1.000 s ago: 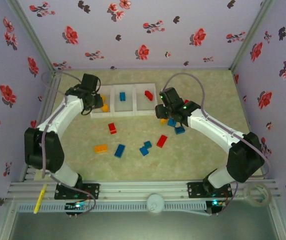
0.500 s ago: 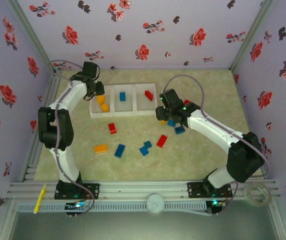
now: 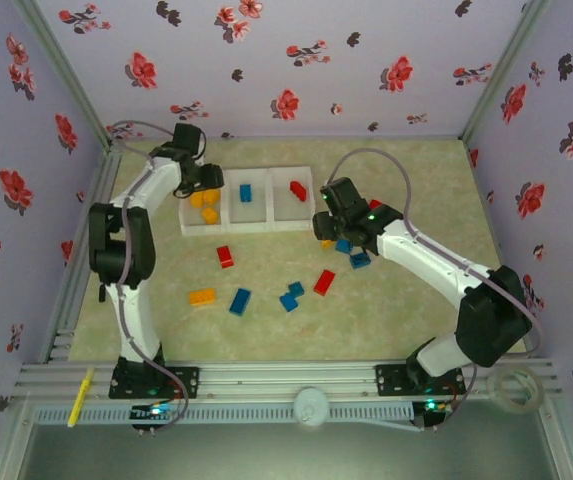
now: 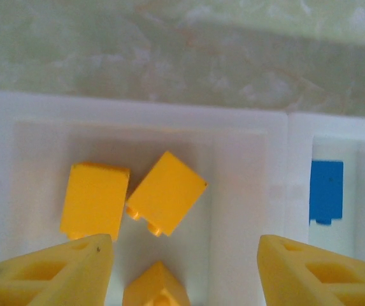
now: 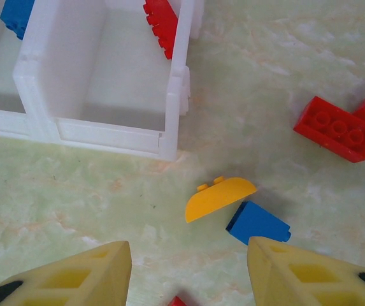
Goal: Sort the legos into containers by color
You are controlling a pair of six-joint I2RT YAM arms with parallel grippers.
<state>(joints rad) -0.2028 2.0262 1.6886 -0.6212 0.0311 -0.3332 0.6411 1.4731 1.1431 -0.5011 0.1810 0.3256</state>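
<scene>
My left gripper (image 4: 183, 250) hangs open over the left compartment of the white tray (image 3: 263, 228). A yellow lego (image 4: 155, 288) lies below its fingers. Two more yellow legos (image 4: 166, 191) lie further in. The middle compartment holds a blue lego (image 3: 246, 193), the right one a red lego (image 3: 298, 190). My right gripper (image 5: 188, 258) stands open above the table beside the tray's right corner (image 5: 169, 95). A curved yellow lego (image 5: 219, 196) and a blue lego (image 5: 257, 223) lie just ahead of its fingers.
Loose legos lie scattered in front of the tray: red (image 3: 225, 256), yellow-orange (image 3: 202, 296), blue (image 3: 239, 301), blue (image 3: 290, 296), red (image 3: 324, 282). Two red legos (image 5: 338, 129) lie right of my right gripper. Flowered walls enclose the table.
My left arm has stretched out further over the tray's left compartment and its jaws have opened. The right arm has barely moved.
</scene>
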